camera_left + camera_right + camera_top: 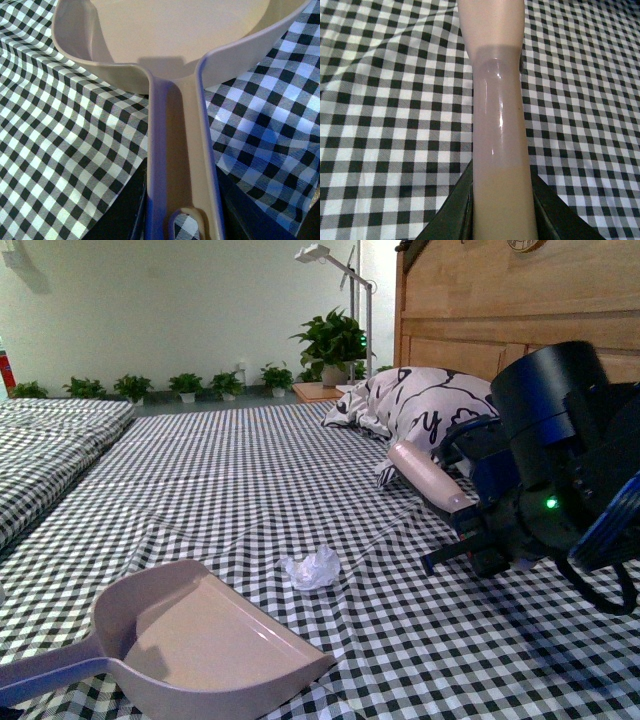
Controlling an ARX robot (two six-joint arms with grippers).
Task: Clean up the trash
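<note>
Overhead, right arm (560,470) above bedsheet (300,470)

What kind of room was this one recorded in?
Most likely a bedroom or a staged one: a wooden headboard, a patterned pillow and checked bedding underfoot, with potted plants along the far wall.

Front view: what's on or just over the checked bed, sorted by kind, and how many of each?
dustpan: 1
paper ball: 1
pink handle: 1
pillow: 1
Total: 4
</note>
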